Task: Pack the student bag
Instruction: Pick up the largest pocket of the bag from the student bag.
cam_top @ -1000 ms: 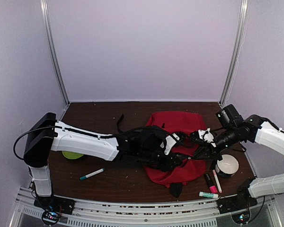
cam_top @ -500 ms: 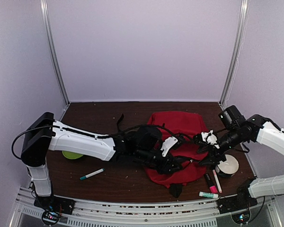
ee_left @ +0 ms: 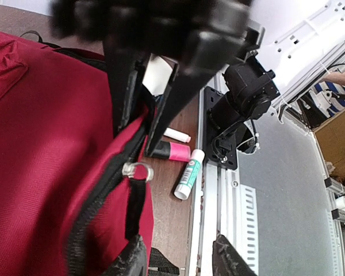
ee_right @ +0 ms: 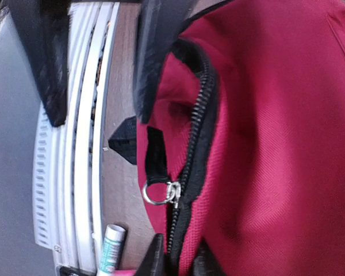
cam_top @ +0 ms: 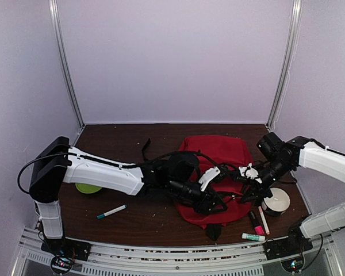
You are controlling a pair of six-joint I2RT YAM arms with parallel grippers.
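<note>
Top external view places the student bag (cam_top: 218, 146) right of centre on the table, with the left arm (cam_top: 103, 172) reaching across to it and the right arm (cam_top: 328, 161) entering from the right; both wrists meet over the bag's near half. In the left wrist view, the right gripper (ee_left: 137, 137) is clamped on the lip of the bag's mouth, and the fabric rises to a peak between its fingertips, just above the zipper pull (ee_left: 135, 171). In the right wrist view, the left gripper (ee_right: 99, 118) stands with its jaws apart and nothing between them except the table rail (ee_right: 86, 172). One finger rests against the bag's lip. The zipper (ee_right: 198, 115) runs roughly parallel to that finger. The lip therefore lies outside the gap, on the side away from the rail. Taking hold of it probably requires a sideways shift toward the bag, not a further reach. The left gripper is the free one and is already at the lip. The glue stick (ee_right: 110, 247) lies on the table by the rail, apart from the bag. Compared with one second ago, the right wrist sits slightly lower and closer to the left wrist. The left wrist has also drawn a little toward the near edge. The bag and the loose items keep their places.
</note>
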